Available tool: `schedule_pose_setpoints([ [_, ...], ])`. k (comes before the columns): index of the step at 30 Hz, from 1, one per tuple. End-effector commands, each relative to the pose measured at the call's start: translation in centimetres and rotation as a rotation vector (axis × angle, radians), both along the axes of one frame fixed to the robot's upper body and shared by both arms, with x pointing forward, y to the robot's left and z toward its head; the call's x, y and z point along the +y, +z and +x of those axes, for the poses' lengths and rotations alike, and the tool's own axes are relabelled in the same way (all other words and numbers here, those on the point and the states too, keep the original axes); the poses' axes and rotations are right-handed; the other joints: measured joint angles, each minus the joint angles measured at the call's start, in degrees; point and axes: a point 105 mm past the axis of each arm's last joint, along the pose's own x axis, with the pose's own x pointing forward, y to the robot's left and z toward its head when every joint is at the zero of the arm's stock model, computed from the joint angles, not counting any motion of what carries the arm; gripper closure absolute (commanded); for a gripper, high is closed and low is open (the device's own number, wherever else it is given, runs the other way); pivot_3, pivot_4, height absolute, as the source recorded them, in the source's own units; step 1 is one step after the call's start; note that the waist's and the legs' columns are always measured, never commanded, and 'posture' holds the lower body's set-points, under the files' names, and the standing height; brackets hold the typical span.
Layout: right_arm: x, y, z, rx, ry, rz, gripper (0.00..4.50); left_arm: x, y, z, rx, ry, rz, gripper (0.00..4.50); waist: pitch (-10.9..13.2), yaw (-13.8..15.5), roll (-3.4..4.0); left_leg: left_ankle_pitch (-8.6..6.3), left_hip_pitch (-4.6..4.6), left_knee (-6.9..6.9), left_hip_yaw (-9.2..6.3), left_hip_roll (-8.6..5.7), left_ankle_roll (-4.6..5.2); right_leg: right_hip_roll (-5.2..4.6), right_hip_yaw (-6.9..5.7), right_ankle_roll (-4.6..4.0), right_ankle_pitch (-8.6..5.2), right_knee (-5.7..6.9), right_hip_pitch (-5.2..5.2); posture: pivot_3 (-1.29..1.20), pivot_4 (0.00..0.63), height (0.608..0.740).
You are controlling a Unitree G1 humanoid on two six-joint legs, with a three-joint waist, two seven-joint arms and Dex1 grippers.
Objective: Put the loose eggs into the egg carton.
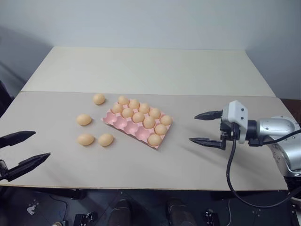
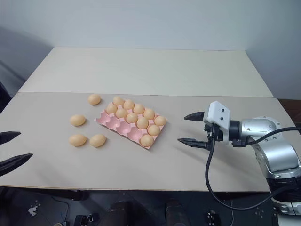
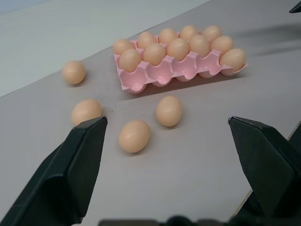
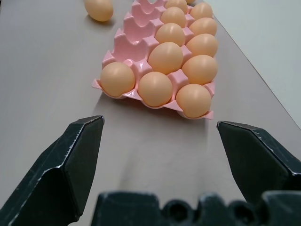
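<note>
We see the pale pink egg carton [image 1: 123, 123] lying flat near the middle of the surface [image 1: 155, 167], its long axis running diagonally from the far left toward the near right edge. Eleven eggs sit in its cups: the two rows on its far-right side are full, and one egg fills the cup at the near-right end of the third row, whose other four cups are bare. Four loose eggs [image 1: 85, 139] lie on the surface to the carton's left, toward the left edge. One [image 1: 99, 99] rests just beyond the carton's far-left corner; another [image 1: 83, 119] lies further left; two more, [image 1: 86, 139] and [image 1: 106, 139], lie side by side nearer the front edge. Each rests on its side, with its long axis roughly along the surface's width.

Our left hand [image 1: 19, 150] hangs over the near left corner with its two black fingers spread wide and nothing between them. Our right hand [image 1: 207, 128] hovers right of the carton, pointing toward it, fingers likewise parted and empty.
</note>
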Motion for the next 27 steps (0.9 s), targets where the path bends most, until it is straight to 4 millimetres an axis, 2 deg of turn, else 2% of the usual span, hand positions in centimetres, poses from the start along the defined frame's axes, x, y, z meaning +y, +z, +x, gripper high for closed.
schedule_pose_setpoints([
  [1,0.2,0.9,-0.5,-0.055,0.012,0.015,0.00,-0.2,0.5,0.3,-0.031,-0.016,0.015,0.03,0.0,0.0,0.00,0.00,0.00,0.00,0.00,0.00,0.00,0.00,0.00,0.00,0.00,0.00,0.00,0.00,0.150,0.740],
  [9,0.4,0.8,-0.5,-0.041,0.024,0.017,0.00,-1.3,0.3,0.7,-0.030,-0.059,0.010,0.03,0.0,-0.1,0.00,0.00,0.00,-0.01,0.00,-0.01,0.00,0.00,0.01,0.00,0.00,0.00,0.00,0.00,0.150,0.740],
  [14,-0.1,1.8,-0.7,-0.048,0.028,0.018,0.00,-0.5,0.0,1.4,-0.019,-0.073,0.028,0.03,0.0,0.0,0.00,0.00,0.02,-0.02,0.01,-0.01,0.00,0.00,0.01,0.00,0.00,0.00,0.00,0.00,0.150,0.740],
  [19,-0.4,2.5,-0.9,-0.054,0.034,0.010,0.00,-0.9,-0.6,3.5,-0.037,-0.090,0.056,0.03,0.0,0.2,0.00,0.00,0.02,-0.02,0.01,-0.03,0.00,-0.02,0.00,0.00,0.00,-0.03,0.04,0.00,0.150,0.740],
  [21,0.0,2.6,-1.1,-0.056,0.050,0.010,0.00,-0.9,-1.6,4.4,-0.031,-0.084,0.082,0.03,0.0,0.2,0.00,0.00,0.03,-0.02,0.00,-0.02,0.00,-0.01,-0.01,0.00,0.00,-0.03,0.04,0.00,0.150,0.740],
  [24,0.2,3.9,-1.4,-0.063,0.067,0.040,0.00,-1.4,-2.5,5.7,-0.007,-0.097,0.156,0.03,0.0,-0.1,0.01,0.00,0.04,-0.04,0.00,-0.02,0.00,-0.01,0.00,0.00,0.00,-0.02,0.03,0.00,0.150,0.740],
  [27,0.3,4.4,-1.6,-0.068,0.077,0.043,0.00,-1.5,-3.4,7.7,0.001,-0.092,0.237,0.03,0.0,0.0,0.01,0.00,0.05,-0.06,-0.02,-0.01,0.00,0.01,-0.01,-0.01,0.01,0.00,0.02,0.00,0.150,0.740],
])
